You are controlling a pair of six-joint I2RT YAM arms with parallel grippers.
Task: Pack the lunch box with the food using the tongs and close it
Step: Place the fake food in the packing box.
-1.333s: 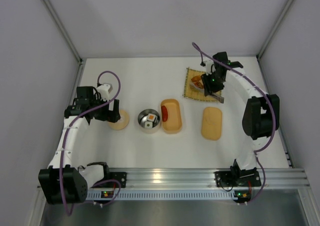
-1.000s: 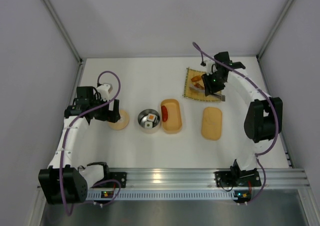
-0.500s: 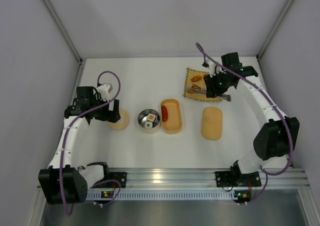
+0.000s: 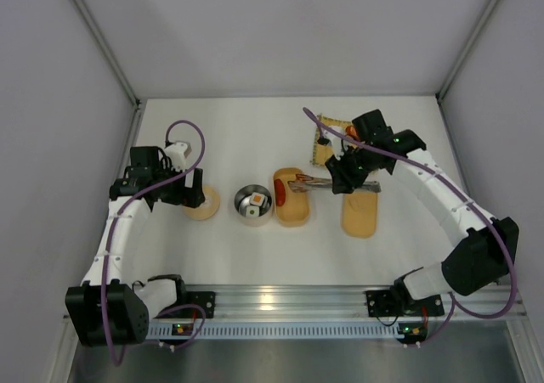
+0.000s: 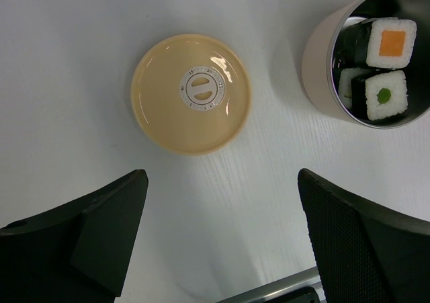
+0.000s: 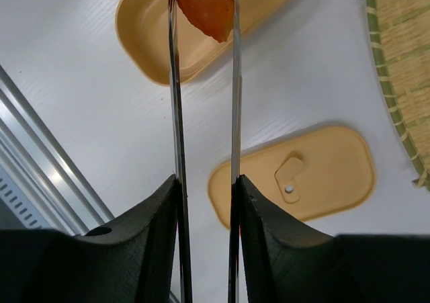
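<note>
My right gripper (image 4: 344, 182) (image 6: 205, 182) is shut on the grey tongs (image 4: 310, 184) (image 6: 173, 115). The tongs' tips pinch an orange shrimp piece (image 6: 205, 4) just above the open lunch box (image 4: 293, 217) (image 6: 144, 31). A red food piece (image 4: 279, 192) lies in the box's left side. The matching lid (image 4: 359, 209) (image 6: 322, 165) lies flat to the box's right. My left gripper (image 4: 191, 192) (image 5: 222, 182) hangs open above the table, near a round tan lid (image 4: 202, 205) (image 5: 191, 93). It holds nothing.
A steel bowl (image 4: 253, 216) (image 5: 314, 61) left of the lunch box holds sushi rolls (image 5: 392, 42). A bamboo mat (image 4: 324, 145) (image 6: 403, 61) lies at the back right, partly hidden by the right arm. White walls close in three sides.
The right arm has swung left from over the bamboo mat to over the lunch box, carrying the tongs with the shrimp piece. The left arm has not moved.
</note>
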